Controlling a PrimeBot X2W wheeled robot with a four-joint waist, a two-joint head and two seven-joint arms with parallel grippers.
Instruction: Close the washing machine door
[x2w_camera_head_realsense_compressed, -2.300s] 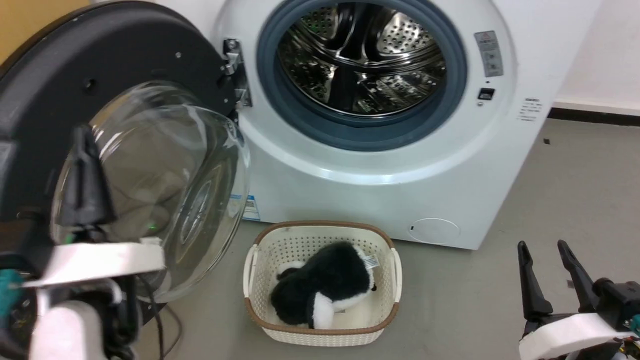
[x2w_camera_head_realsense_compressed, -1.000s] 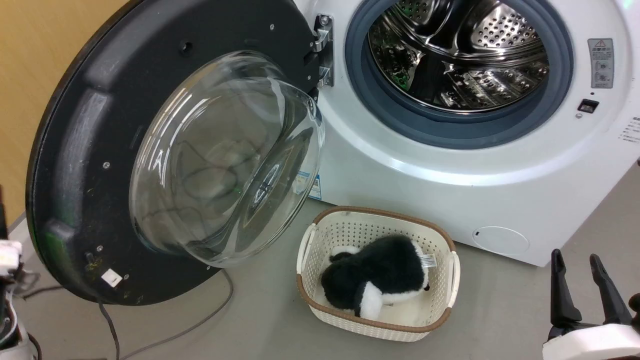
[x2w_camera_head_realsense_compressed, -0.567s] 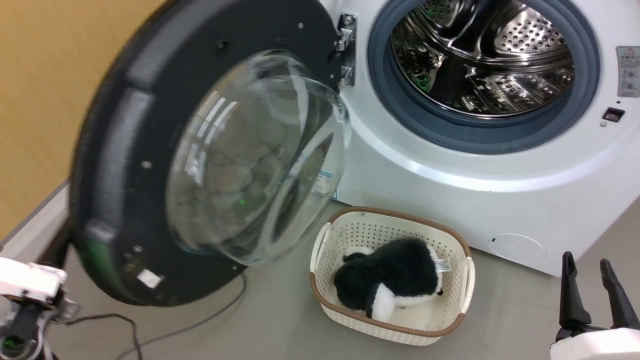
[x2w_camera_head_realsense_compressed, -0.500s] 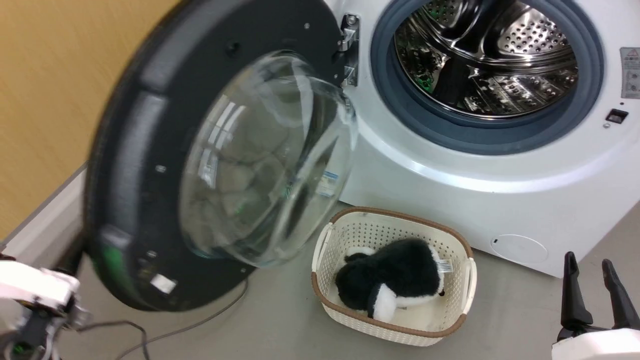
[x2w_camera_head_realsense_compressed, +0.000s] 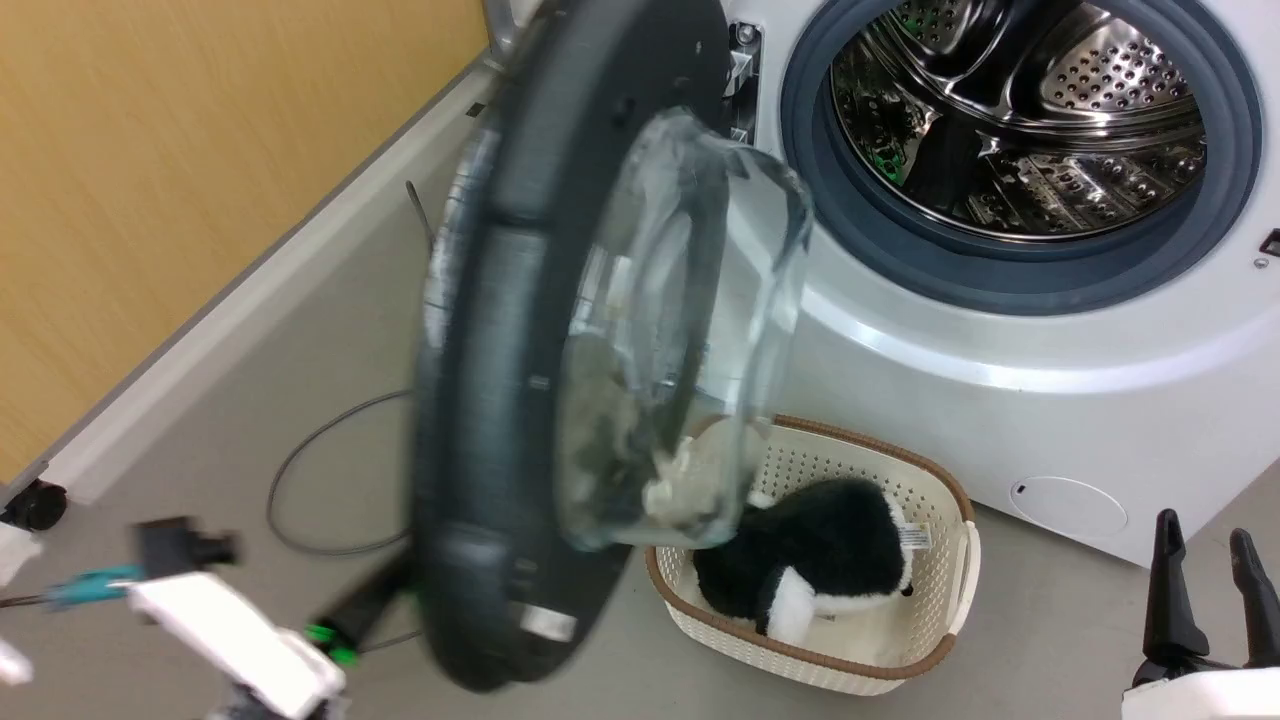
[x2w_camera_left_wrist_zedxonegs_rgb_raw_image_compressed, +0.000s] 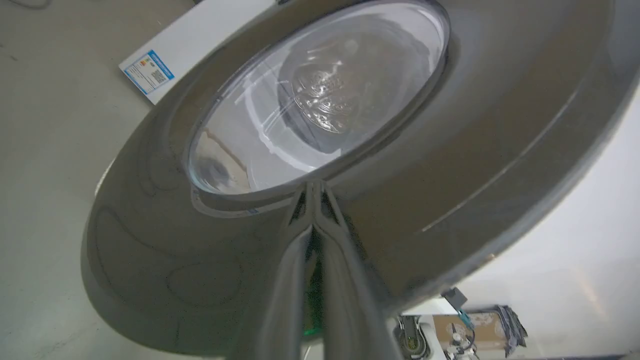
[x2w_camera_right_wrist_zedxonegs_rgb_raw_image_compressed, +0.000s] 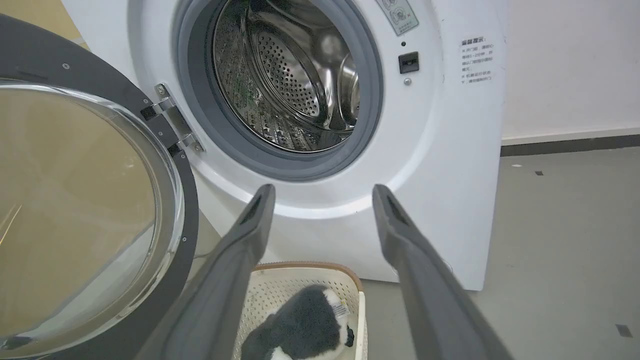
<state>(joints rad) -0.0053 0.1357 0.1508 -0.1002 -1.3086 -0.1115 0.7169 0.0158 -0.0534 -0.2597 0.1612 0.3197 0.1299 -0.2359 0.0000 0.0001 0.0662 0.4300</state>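
Observation:
The washing machine door (x2w_camera_head_realsense_compressed: 480, 400) stands about halfway swung, edge-on in the head view, its clear glass bowl (x2w_camera_head_realsense_compressed: 690, 320) bulging toward the washing machine (x2w_camera_head_realsense_compressed: 1000, 400). The steel drum (x2w_camera_head_realsense_compressed: 1020, 120) is exposed. My left gripper (x2w_camera_left_wrist_zedxonegs_rgb_raw_image_compressed: 314, 187) is shut, its tips pressed against the door's glossy outer face (x2w_camera_left_wrist_zedxonegs_rgb_raw_image_compressed: 450, 150) just below the window. From the head it appears blurred behind the door's lower edge (x2w_camera_head_realsense_compressed: 365, 605). My right gripper (x2w_camera_head_realsense_compressed: 1210, 590) hangs open at the lower right, holding nothing, apart from the machine; in its wrist view (x2w_camera_right_wrist_zedxonegs_rgb_raw_image_compressed: 322, 192) it faces the drum (x2w_camera_right_wrist_zedxonegs_rgb_raw_image_compressed: 290, 80).
A cream basket (x2w_camera_head_realsense_compressed: 930, 640) holding a black and white plush toy (x2w_camera_head_realsense_compressed: 800, 580) sits on the floor before the machine, under the door's swing. A grey cable (x2w_camera_head_realsense_compressed: 300, 480) loops on the floor to the left. A yellow wall (x2w_camera_head_realsense_compressed: 150, 150) stands at left.
The door has swung from wide open to about halfway toward the machine, with my left arm following behind it. The head camera has shifted. The right gripper has stayed open in place.

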